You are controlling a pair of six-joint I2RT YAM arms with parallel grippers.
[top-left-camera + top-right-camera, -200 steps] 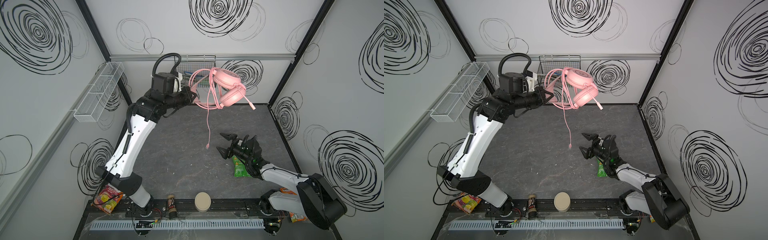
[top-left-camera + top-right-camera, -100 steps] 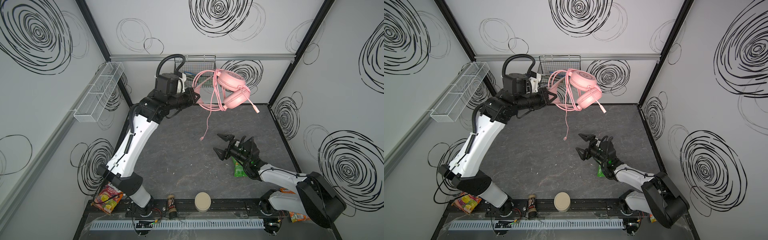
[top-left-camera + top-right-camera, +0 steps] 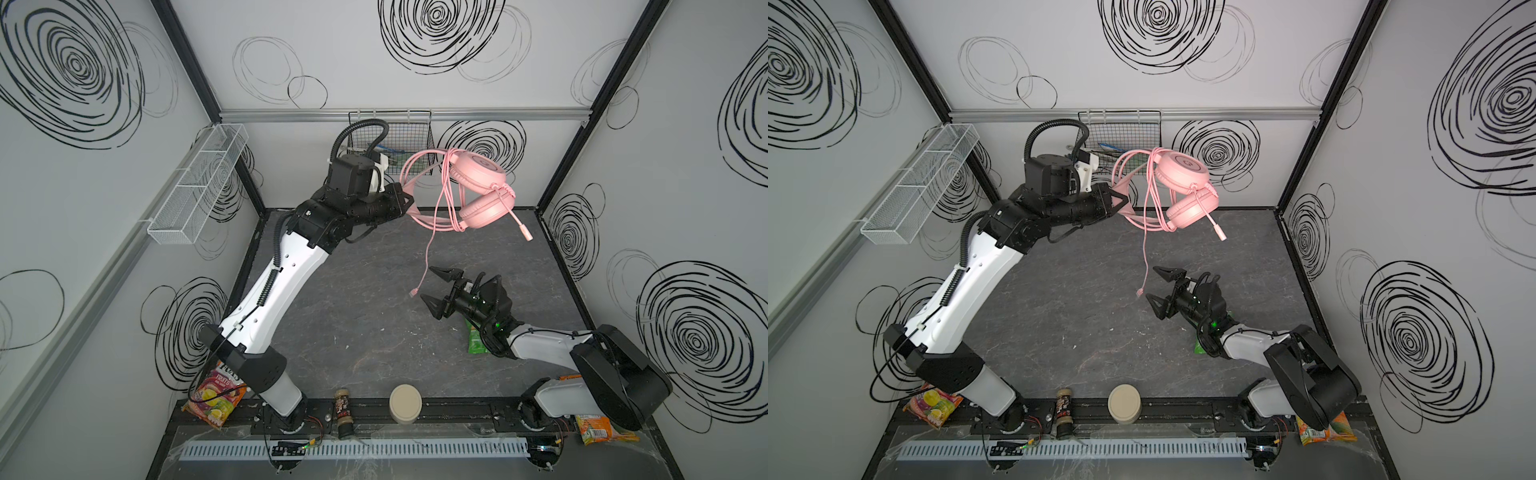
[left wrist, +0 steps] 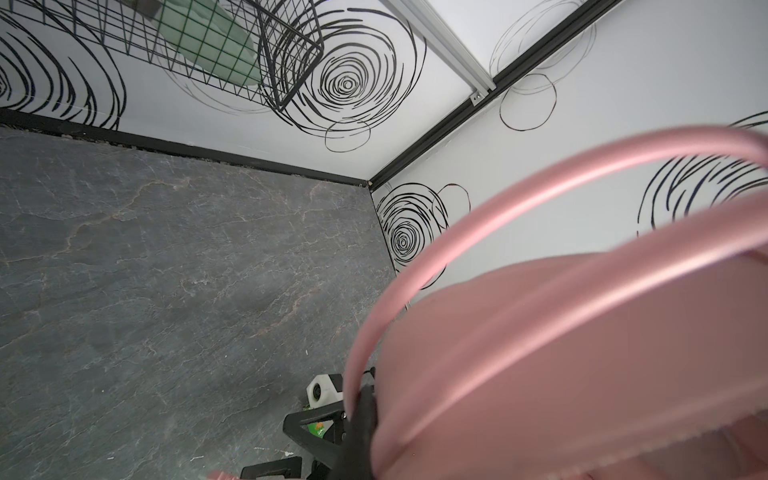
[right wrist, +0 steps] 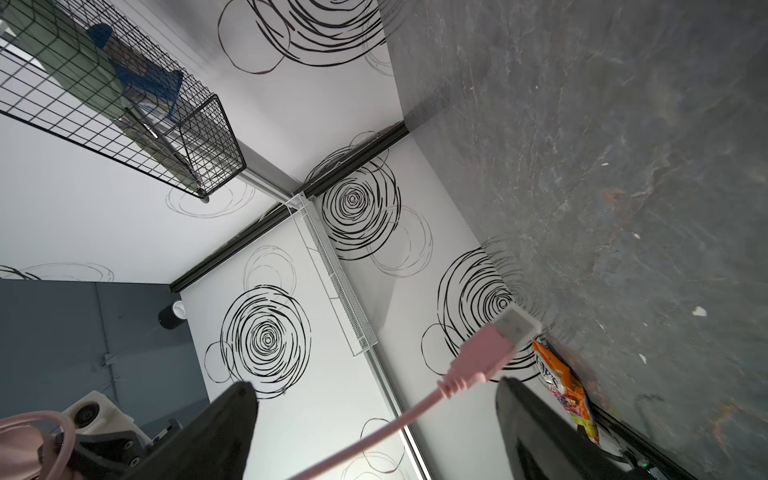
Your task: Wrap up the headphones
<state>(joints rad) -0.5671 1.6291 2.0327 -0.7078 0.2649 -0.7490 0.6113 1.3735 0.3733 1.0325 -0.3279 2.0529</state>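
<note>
Holding the pale pink over-ear headphones [image 3: 478, 174] aloft, headband [image 3: 420, 219] clamped in my left end effector [image 3: 408, 203], I hovered the wide-open right end effector [image 3: 428, 283] at the dangling cable plug [image 3: 412, 293]; pinching it seemed next.

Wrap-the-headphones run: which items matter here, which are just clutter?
Job: headphones, held by shut left gripper; dangling cable; open right gripper near its plug.
Clutter: green packet, fruit-candy bag, orange packet, small bottle, beige tub, black wire basket, white mesh shelf.
</note>
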